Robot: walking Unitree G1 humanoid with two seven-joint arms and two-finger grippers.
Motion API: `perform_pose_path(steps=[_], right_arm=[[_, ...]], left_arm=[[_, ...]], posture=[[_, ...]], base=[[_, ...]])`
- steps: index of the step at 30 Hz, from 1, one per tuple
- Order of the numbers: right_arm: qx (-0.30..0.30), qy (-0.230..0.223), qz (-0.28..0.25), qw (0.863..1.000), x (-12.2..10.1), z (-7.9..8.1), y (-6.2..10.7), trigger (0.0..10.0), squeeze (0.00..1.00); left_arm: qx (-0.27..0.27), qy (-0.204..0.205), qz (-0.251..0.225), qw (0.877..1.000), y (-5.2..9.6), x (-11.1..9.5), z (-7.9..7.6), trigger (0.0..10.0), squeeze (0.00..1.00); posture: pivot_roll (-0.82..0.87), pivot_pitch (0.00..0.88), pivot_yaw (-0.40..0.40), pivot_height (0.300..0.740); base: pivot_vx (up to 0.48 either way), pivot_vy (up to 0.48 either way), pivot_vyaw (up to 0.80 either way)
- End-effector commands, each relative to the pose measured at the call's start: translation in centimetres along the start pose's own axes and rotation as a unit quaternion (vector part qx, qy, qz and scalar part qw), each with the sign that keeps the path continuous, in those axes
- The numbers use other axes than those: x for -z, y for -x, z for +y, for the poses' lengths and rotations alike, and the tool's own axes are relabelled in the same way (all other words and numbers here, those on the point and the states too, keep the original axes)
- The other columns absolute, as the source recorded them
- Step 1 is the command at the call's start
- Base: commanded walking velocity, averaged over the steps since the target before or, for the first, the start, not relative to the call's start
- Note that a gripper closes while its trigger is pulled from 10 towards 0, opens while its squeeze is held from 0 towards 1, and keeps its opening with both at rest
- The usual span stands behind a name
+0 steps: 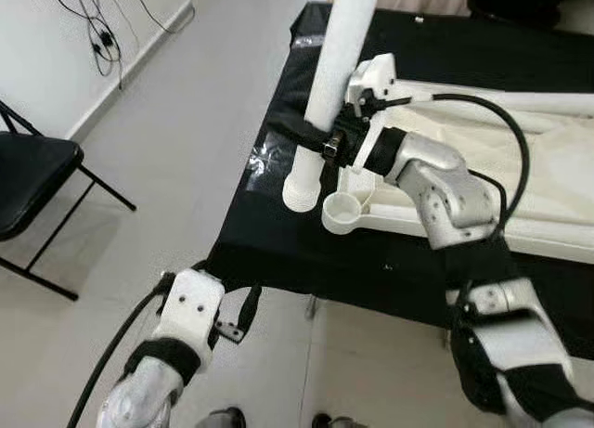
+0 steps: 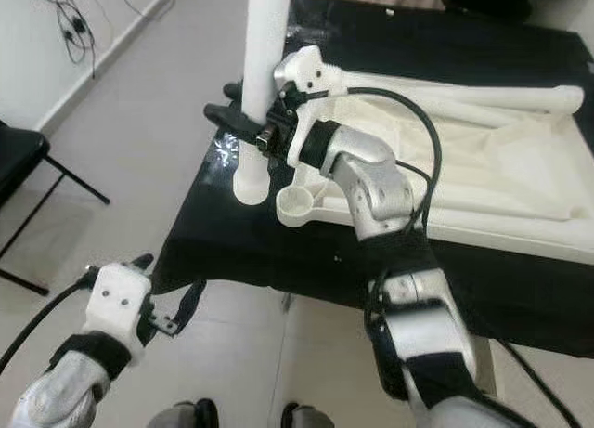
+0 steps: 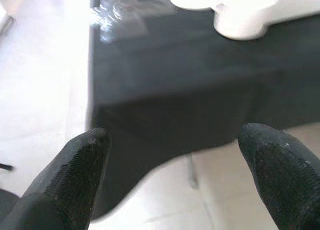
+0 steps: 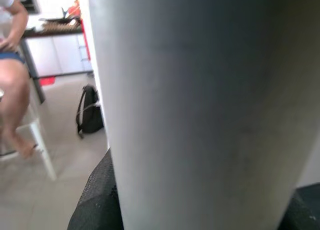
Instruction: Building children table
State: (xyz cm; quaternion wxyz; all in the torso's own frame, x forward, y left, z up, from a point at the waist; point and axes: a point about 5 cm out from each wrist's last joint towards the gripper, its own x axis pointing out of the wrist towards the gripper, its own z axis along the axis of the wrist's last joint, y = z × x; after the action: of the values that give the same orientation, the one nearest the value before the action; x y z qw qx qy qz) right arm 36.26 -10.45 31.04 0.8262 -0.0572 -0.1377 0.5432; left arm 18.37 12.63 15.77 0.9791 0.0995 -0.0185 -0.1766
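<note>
My right gripper point(image 1: 314, 136) is shut on a white round table leg point(image 1: 339, 66), held nearly upright and tilted a little. The leg's lower end point(image 1: 301, 192) hangs just over the black-covered table point(image 1: 278, 247), beside the round corner socket point(image 1: 342, 212) of the white tabletop point(image 1: 529, 182) lying upside down. In the right wrist view the leg point(image 4: 200, 100) sits between the black fingers point(image 4: 97, 200). A second white leg point(image 1: 520, 103) lies across the tabletop. My left gripper point(image 1: 225, 293) is open and holds nothing, low at the table's front corner; the left wrist view shows its fingertips point(image 3: 90, 150) apart before the cloth edge.
A black folding chair point(image 1: 28, 182) stands on the floor to the left, with cables point(image 1: 97, 29) by the wall behind it. In the right wrist view a person point(image 4: 12, 65) sits on a white stool and a dark backpack point(image 4: 90, 110) rests on the floor.
</note>
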Motion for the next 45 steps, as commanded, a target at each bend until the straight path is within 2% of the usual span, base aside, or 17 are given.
perform_pose_path(steps=[1,5,9,11,14,19,23,29,38,40,45], right_arm=[[-0.036,0.004,-0.018,0.999,-0.7,0.3,-0.1,10.0,0.00],[-0.096,-0.004,-0.029,0.995,-2.1,-0.3,0.8,10.0,0.00],[-0.122,-0.004,-0.044,0.992,-2.9,-0.6,1.1,10.0,0.00],[-0.144,-0.009,-0.073,0.987,-4.3,-0.8,1.6,10.0,0.00],[-0.156,-0.007,-0.094,0.983,-5.5,-1.3,2.1,10.0,0.00],[-0.156,0.006,-0.100,0.983,-6.2,-1.9,2.5,10.0,0.00],[-0.140,0.030,-0.075,0.987,-6.1,-2.7,3.4,10.0,0.00],[-0.182,0.040,-0.063,0.980,-6.7,-2.5,4.0,10.0,0.00],[-0.223,0.073,-0.026,0.972,-6.8,-2.1,3.8,10.0,0.00],[-0.246,0.092,0.002,0.965,-6.4,-1.3,3.3,10.0,0.00],[-0.264,0.104,0.026,0.958,-5.9,-0.7,2.9,10.0,0.00]], left_arm=[[0.006,-0.009,-0.008,1.000,0.4,-0.3,-0.3,10.0,0.00],[0.026,-0.004,-0.013,1.000,1.0,-0.7,-0.8,10.0,0.00],[0.035,-0.009,-0.016,0.999,1.2,-0.8,-1.1,10.0,0.00],[0.041,-0.009,-0.016,0.999,1.5,-0.9,-1.2,10.0,0.00],[0.047,-0.010,-0.017,0.999,1.9,-1.1,-1.4,10.0,0.00],[0.052,-0.010,-0.017,0.998,2.2,-1.3,-1.5,10.0,0.00],[0.054,-0.009,-0.016,0.998,2.2,-1.3,-1.6,10.0,0.00],[0.055,-0.009,-0.015,0.998,2.4,-1.4,-1.5,10.0,0.00],[0.058,-0.010,-0.015,0.998,2.5,-1.6,-1.4,10.0,0.00],[0.058,-0.011,-0.014,0.998,2.5,-1.6,-1.3,10.0,0.00],[0.059,-0.012,-0.014,0.998,2.5,-1.6,-1.3,10.0,0.00]], posture=[[0.07,0.335,-0.073,0.740],[0.07,0.374,-0.060,0.740],[0.08,0.382,-0.054,0.740],[0.08,0.390,-0.049,0.740],[0.08,0.402,-0.041,0.740],[0.08,0.408,-0.036,0.740],[0.09,0.411,-0.035,0.740],[0.09,0.420,-0.025,0.740],[0.10,0.427,-0.017,0.740],[0.10,0.429,-0.013,0.740],[0.10,0.429,-0.013,0.740]], base=[[0.000,0.000,0.00],[0.000,0.000,0.00],[0.000,0.000,0.00],[0.000,0.000,0.00],[0.000,0.000,0.00],[0.000,0.000,0.00],[0.000,0.000,0.00],[0.000,0.000,0.00],[0.000,0.000,0.00],[0.000,0.000,0.00],[0.000,0.000,0.00]])
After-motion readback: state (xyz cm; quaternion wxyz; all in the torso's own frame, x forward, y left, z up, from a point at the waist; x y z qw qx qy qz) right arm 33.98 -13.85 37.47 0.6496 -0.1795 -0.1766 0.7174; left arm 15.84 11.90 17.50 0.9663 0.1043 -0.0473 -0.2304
